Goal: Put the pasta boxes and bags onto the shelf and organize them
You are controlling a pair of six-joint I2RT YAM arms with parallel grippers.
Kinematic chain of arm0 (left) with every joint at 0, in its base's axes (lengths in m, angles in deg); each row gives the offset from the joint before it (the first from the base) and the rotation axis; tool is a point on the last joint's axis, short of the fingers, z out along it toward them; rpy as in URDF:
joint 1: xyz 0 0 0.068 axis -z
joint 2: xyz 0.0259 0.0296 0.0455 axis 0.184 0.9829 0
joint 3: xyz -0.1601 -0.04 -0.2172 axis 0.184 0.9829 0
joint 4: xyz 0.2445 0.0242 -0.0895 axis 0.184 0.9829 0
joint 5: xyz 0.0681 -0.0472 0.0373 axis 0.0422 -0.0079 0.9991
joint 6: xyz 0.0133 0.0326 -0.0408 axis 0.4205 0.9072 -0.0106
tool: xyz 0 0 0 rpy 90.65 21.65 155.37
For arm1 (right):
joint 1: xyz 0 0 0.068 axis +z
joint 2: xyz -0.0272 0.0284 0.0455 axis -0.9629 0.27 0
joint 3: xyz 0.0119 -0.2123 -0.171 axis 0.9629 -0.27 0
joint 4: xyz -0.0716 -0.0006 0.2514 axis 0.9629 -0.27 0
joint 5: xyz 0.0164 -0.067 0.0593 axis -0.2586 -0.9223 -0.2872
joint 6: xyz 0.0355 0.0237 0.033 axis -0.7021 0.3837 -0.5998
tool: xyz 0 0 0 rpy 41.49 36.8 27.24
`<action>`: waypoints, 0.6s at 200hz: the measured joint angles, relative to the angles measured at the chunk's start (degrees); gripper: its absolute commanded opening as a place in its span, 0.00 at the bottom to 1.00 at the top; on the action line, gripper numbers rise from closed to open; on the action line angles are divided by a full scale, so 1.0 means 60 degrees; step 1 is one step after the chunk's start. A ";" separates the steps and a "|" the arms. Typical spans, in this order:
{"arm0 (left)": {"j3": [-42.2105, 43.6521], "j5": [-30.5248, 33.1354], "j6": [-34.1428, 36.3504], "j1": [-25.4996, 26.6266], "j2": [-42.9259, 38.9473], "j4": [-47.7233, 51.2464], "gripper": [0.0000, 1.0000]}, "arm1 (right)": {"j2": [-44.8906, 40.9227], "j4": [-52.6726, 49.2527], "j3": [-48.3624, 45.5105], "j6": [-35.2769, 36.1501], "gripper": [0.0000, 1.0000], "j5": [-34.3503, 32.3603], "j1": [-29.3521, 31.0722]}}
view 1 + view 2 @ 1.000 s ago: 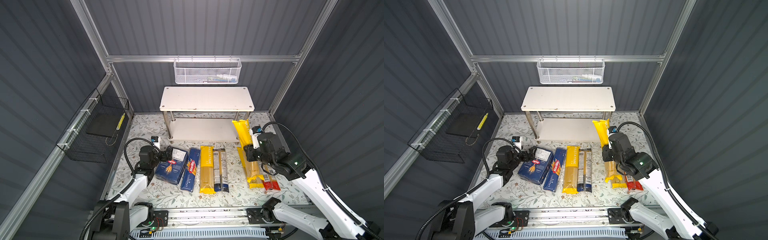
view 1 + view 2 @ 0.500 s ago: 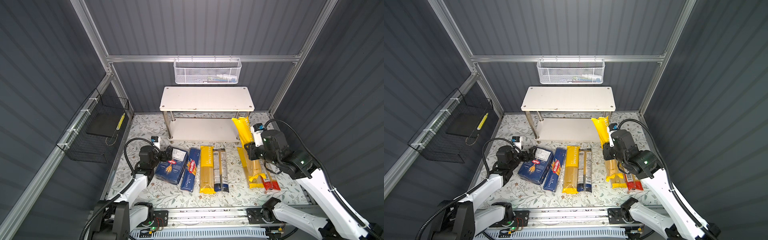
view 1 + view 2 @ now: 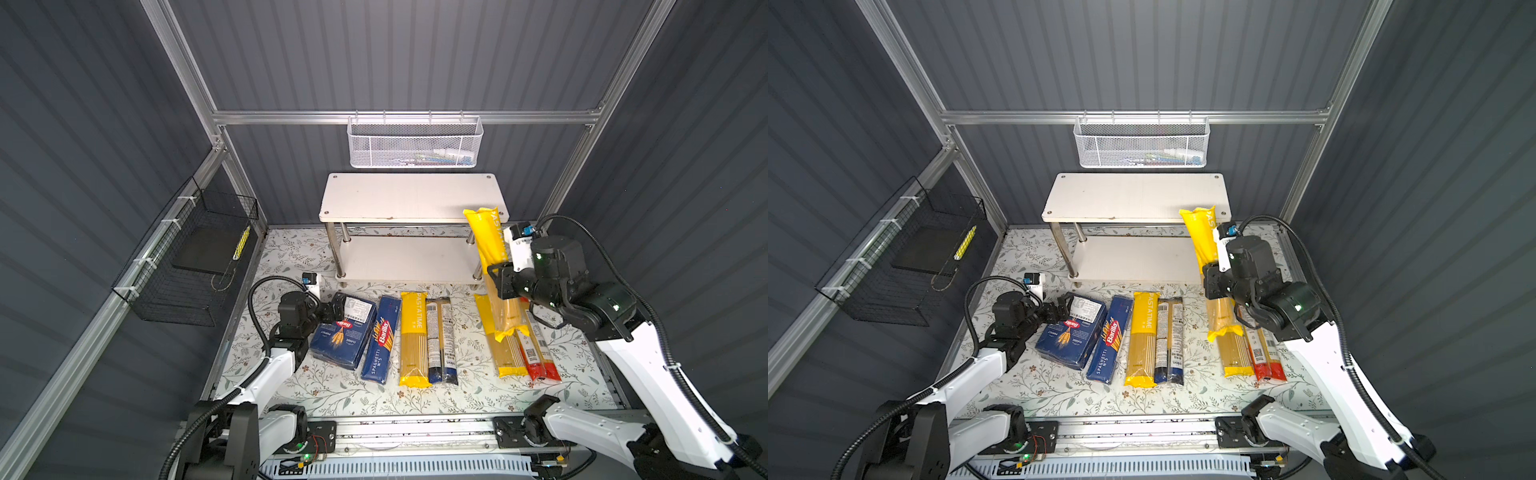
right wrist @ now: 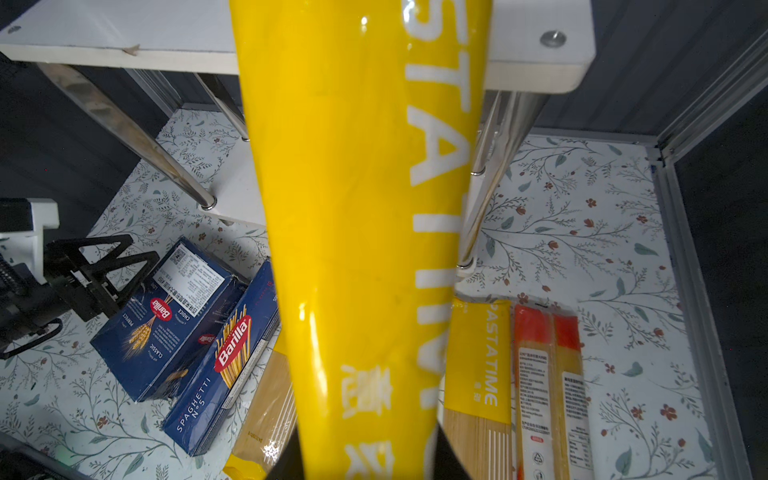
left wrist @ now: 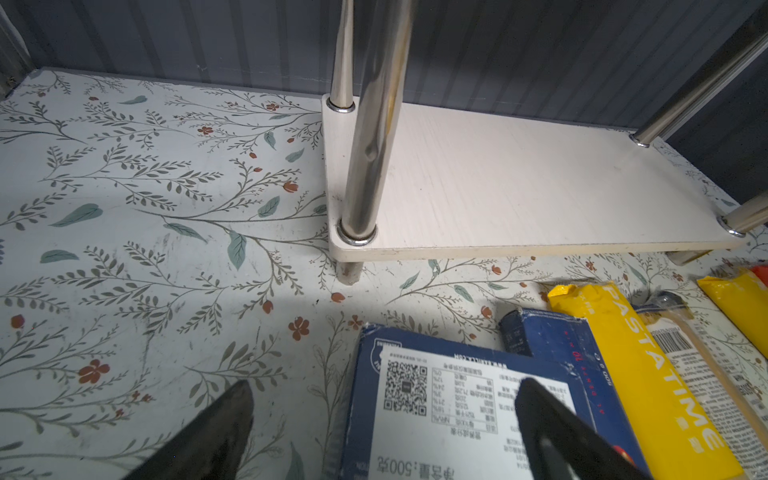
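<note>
My right gripper [image 3: 498,282] [image 4: 361,453] is shut on a yellow PASTATIME bag [image 3: 490,241] [image 4: 357,208], which it holds up steeply. The bag's top end reaches the right front corner of the shelf [image 3: 411,199]. My left gripper [image 3: 336,309] [image 5: 384,388] is open and straddles the far left edge of the wide Barilla box [image 3: 343,336] [image 5: 436,415]. On the table lie the slim SPAGHETTI box [image 3: 381,338], a yellow bag [image 3: 413,336], a dark bag [image 3: 441,336], another yellow bag [image 3: 505,357] and a red-ended bag [image 3: 538,353].
A white mesh basket [image 3: 415,143] hangs on the back rail above the shelf. A black wire basket [image 3: 187,266] is fixed to the left wall. The shelf's lower board [image 3: 407,257] is bare between chrome legs [image 5: 370,124].
My right gripper has carried the yellow bag up and back toward the shelf's right front corner. The left arm has stayed put.
</note>
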 measured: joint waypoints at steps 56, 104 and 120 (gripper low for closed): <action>0.0076 -0.0004 0.0000 0.0000 -0.0084 0.0000 0.99 | 0.1100 0.0004 0.1239 0.0095 0.21 0.0729 -0.1020; 0.0091 0.0000 0.0000 0.0000 -0.0084 -0.0004 0.99 | 0.2244 0.0029 0.2415 0.0091 0.22 0.1566 -0.1785; 0.0091 0.0000 0.0000 0.0000 -0.0095 -0.0004 0.99 | 0.2503 0.0029 0.2743 0.0087 0.22 0.1785 -0.1905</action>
